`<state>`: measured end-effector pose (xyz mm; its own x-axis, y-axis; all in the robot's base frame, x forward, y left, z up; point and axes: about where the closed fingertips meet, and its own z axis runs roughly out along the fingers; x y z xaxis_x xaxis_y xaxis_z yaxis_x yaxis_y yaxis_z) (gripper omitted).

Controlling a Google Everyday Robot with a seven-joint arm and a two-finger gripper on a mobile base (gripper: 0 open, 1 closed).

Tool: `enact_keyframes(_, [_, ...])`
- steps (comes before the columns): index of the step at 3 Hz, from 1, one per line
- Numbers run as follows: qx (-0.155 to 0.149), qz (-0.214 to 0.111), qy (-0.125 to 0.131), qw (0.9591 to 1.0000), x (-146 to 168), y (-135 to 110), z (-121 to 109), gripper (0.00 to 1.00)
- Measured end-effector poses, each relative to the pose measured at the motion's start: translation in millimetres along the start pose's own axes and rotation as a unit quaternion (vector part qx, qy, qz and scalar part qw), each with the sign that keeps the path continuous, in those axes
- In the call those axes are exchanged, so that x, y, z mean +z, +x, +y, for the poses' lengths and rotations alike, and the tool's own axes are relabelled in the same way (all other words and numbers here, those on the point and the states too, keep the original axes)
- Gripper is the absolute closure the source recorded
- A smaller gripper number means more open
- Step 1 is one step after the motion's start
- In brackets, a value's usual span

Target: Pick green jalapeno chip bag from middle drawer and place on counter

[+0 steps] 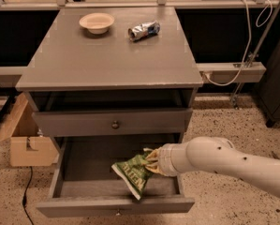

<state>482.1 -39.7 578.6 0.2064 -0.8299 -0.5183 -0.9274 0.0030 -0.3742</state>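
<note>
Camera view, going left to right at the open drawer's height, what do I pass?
Cardboard box → drawer left wall → chip bag → gripper, over the drawer, clamped on the bag's right end → arm

The right part of the middle drawer is taken up by the gripper, clamped on the green jalapeno chip bag above the floor, while the left part is left bare. The space above the drawer's rear is closed off by the upper drawer front and its knob. Only the back of the counter is occupied, by a bowl and a silver can; its front half is unobstructed.
</note>
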Motion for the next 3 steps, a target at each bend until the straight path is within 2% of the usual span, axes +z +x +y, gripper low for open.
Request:
enact_keyframes(1, [-0.008, -0.007, 0.02, 0.9997, -16.4, -1.6, 0.5, 1.0])
enact_keyframes(2, [-0.002, -0.004, 0.019, 0.9998, -16.4, 2.9, 1.1, 1.0])
enact_keyframes(3, [0.007, -0.02, 0.046, 0.9987, -41.1, -8.9, -9.3, 1.0])
